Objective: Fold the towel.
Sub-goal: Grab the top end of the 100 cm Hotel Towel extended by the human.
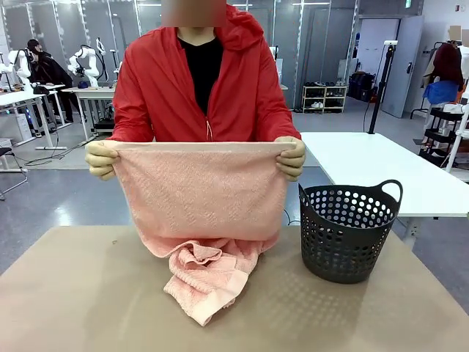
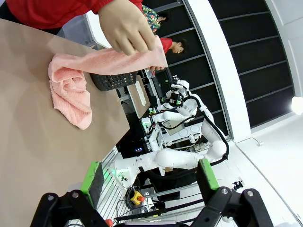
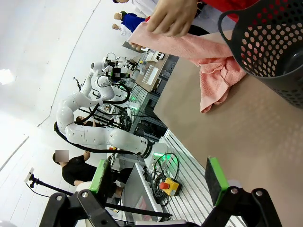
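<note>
The salmon-pink towel (image 1: 199,202) hangs from the person's two hands (image 1: 292,158) at the far side of the table, stretched flat by its top hem. Its lower end lies bunched on the tabletop (image 1: 207,282). In the left wrist view the towel (image 2: 71,90) shows far off, held by a hand (image 2: 125,26), and my left gripper (image 2: 150,175) stands open, away from the table's edge with nothing between its green pads. My right gripper (image 3: 160,176) is also open and empty, off the table's side, with the towel (image 3: 215,78) far ahead of it.
A dark perforated basket (image 1: 346,229) with two handles stands on the brown table (image 1: 88,301) to the right of the towel. The basket (image 3: 272,42) is close in the right wrist view. Other tables and arms stand in the background.
</note>
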Robot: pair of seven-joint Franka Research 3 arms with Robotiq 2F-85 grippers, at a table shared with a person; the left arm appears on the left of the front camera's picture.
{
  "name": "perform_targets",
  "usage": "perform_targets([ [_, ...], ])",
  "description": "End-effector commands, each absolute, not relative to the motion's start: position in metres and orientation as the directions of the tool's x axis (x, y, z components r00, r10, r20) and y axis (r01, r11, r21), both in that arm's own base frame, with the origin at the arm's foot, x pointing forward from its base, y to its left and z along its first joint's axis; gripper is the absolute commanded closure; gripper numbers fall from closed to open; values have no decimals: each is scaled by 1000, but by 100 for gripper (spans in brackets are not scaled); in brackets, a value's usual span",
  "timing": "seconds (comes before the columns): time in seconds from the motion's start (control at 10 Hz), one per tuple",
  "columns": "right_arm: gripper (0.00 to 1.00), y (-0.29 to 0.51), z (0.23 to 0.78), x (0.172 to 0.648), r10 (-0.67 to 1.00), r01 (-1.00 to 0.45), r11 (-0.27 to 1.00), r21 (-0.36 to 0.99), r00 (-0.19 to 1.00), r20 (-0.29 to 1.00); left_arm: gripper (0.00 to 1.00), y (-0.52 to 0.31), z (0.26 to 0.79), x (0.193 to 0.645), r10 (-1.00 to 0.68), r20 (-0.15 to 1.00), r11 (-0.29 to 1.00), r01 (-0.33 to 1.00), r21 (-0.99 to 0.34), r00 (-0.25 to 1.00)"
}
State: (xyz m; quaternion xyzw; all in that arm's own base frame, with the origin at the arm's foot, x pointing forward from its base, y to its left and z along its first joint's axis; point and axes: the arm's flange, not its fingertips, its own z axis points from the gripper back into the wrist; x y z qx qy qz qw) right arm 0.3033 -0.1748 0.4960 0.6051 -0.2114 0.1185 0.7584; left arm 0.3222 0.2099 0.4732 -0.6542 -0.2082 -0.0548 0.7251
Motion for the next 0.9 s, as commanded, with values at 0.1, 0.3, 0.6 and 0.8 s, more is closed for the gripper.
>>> perform_targets([
  [0.1,0,-176,498,305,-79,-456,231,859,872,484,0,211,473,321,188,380,125,361,-924,906],
  [0.3,0,-175,496,303,-76,-436,240,868,883,464,0,210,473,322,193,374,138,352,-926,907],
  [0.6,0,-141,563,293,166,-688,443,575,693,702,0,173,544,311,-100,662,448,628,-636,743],
  [0.8,0,-105,609,284,364,-785,488,382,580,729,0,131,593,306,-323,737,576,741,-344,594],
])
